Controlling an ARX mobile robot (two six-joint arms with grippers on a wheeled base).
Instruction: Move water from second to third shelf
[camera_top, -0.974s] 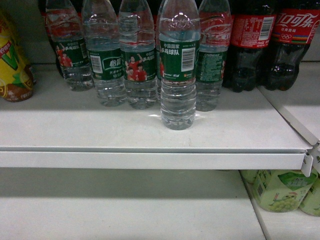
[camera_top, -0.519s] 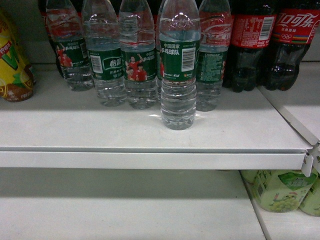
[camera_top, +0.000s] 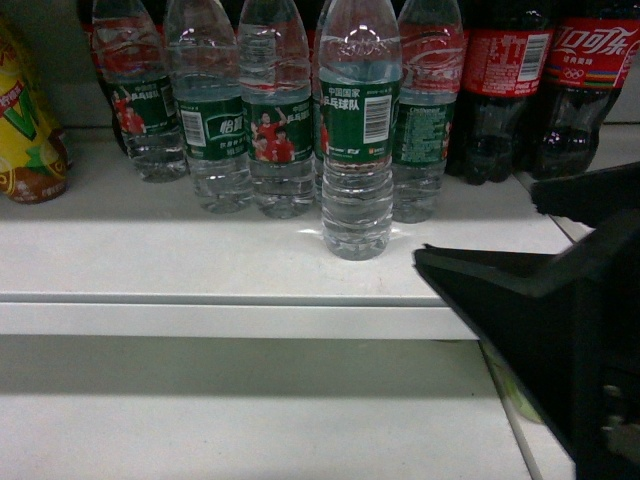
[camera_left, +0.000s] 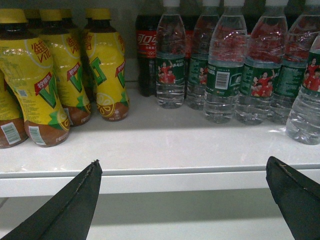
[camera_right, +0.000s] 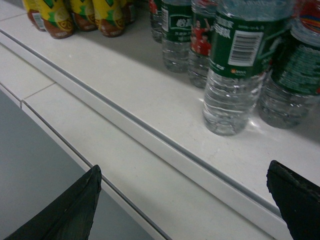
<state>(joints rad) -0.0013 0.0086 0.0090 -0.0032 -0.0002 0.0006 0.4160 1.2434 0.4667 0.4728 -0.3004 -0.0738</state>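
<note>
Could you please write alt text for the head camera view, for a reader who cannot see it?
A green-labelled water bottle stands alone before a row of water bottles on a white shelf. The open right gripper enters from the right, near cola bottles.

The right tool (camera_top: 520, 232) hides the shelf's (camera_top: 200, 260) front corner; to its left, the water bottle's (camera_top: 357, 130) cap is cropped out.

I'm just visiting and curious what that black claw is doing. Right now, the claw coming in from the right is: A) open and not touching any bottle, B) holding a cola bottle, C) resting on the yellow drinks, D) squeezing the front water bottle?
A: the right gripper stands open at the shelf edge, apart from the front water bottle, with nothing between its fingers.
</note>
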